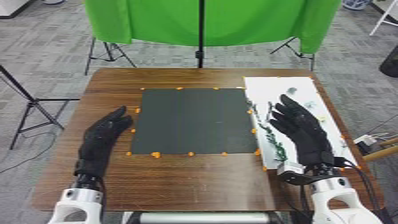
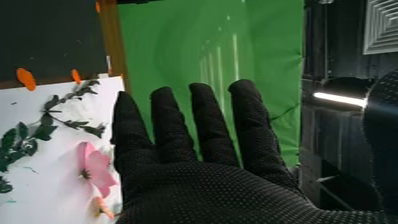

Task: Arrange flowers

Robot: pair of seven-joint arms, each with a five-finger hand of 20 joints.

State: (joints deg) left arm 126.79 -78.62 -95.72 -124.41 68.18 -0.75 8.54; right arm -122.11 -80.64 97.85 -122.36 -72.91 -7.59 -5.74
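In the head view my right hand (image 1: 300,124) is over the white sheet (image 1: 277,83) at the table's right, fingers straight, holding nothing. Beside it on the sheet lies a green leafy stem (image 1: 274,142). My left hand (image 1: 107,131) is at the left of the dark square mat (image 1: 195,120), its fingers relaxed and nothing in them. In the right wrist view the right hand (image 2: 209,185) has its fingers extended. That view also has a leafy stem (image 2: 44,131) and a pink flower (image 2: 92,169) lying on the sheet, plus part of an orange flower (image 2: 101,207).
Orange tabs (image 1: 155,155) line the edges of the dark mat. The brown wooden table (image 1: 195,182) extends around mat and sheet. Behind it hangs a green cloth (image 1: 160,25), with a black stand (image 1: 200,50) in front. Another black stand (image 1: 33,102) is left of the table.
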